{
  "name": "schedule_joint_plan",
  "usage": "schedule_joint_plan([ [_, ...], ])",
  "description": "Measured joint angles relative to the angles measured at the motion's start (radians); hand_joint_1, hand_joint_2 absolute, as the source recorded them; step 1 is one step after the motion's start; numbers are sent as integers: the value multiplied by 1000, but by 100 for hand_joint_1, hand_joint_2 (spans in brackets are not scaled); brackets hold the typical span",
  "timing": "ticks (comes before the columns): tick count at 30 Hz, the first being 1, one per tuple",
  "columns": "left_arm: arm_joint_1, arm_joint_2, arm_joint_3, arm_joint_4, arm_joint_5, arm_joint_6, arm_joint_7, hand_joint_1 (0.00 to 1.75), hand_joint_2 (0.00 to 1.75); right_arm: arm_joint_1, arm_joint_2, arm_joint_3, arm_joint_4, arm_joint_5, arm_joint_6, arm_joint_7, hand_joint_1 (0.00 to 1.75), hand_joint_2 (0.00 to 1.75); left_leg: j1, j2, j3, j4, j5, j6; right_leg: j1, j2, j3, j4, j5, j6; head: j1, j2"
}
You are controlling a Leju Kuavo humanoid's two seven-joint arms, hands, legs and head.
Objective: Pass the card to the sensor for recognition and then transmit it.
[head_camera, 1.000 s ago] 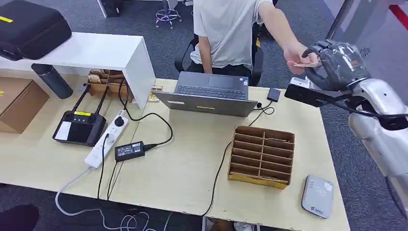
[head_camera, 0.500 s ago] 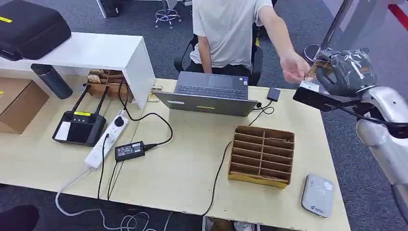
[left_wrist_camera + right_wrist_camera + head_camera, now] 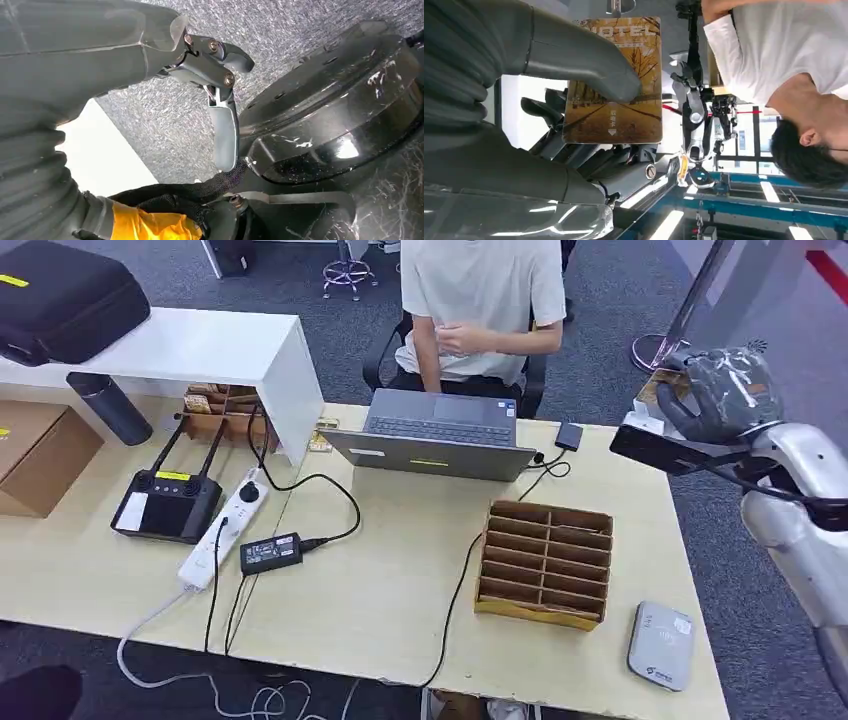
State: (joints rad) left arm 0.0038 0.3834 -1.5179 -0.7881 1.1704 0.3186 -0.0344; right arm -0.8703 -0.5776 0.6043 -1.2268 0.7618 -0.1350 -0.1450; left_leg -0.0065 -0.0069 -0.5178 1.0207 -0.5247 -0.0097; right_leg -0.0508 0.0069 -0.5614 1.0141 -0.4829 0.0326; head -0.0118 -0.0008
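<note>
Change: the person's hand, which reached out beside the right hand [image 3: 712, 390] half a second ago, is now drawn back to the person's [image 3: 482, 300] chest; the right hand has stayed raised in the same place.
Right hand: raised off the far right corner of the pale wooden table [image 3: 400, 600], wrapped in clear film, thumb pressed on the face of the card, darker fingers behind it.
Card: golden-brown hotel key card with an autumn tree print [image 3: 616, 80], pinched in the right hand; in the head view a small edge shows at the hand's far side [image 3: 662, 387].
Left hand: in the left wrist view [image 3: 220, 100], fingers loosely extended, grasping nothing, over grey carpet.
Sensor: flat light-grey rounded card reader [image 3: 661, 645], lying on the near right corner of the table, well apart from the card.
Card rack: brown cardboard tray with divided slots [image 3: 545, 562], just beside the reader, toward the table's middle.
Laptop: grey, open [image 3: 432, 435], at the far edge of the table in front of the seated person in a white shirt.
Other items: white power strip [image 3: 222, 530] and black controller with two antennas [image 3: 165, 502] on the left part of the table.
</note>
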Motion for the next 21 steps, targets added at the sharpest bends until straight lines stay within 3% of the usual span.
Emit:
schedule_joint_plan([
  [6, 1, 1, 1, -3, 21, -2, 8, 0, 175, 0, -8, -1, 0, 4, 16, 10, 175, 175, 0, 0, 0, 0, 0, 0, 0, 0, 0, 0, 0, 0, 0, 0],
  [13, 0, 5, 5, -2, 70, -68, -10, 0, 175, -7, -39, 5, -22, -36, 141, 58, 175, 175, 0, -1, -1, 0, 0, 0, 0, 0, -1, 0, 0, 0, 0, 0],
  [18, 20, 8, 11, -14, 140, -42, -67, 0, 175, -11, -147, 21, -97, -157, 271, 92, 175, 175, 0, -2, -3, 1, 0, 0, 0, -1, -2, -1, 0, 0, 0, 0],
  [21, 30, 14, 11, -34, 182, -24, -81, 0, 175, 3, -225, 27, -159, -219, 301, 100, 175, 175, 0, -3, -4, 1, 0, 0, 0, -2, -3, -1, 0, 1, 0, 0],
])
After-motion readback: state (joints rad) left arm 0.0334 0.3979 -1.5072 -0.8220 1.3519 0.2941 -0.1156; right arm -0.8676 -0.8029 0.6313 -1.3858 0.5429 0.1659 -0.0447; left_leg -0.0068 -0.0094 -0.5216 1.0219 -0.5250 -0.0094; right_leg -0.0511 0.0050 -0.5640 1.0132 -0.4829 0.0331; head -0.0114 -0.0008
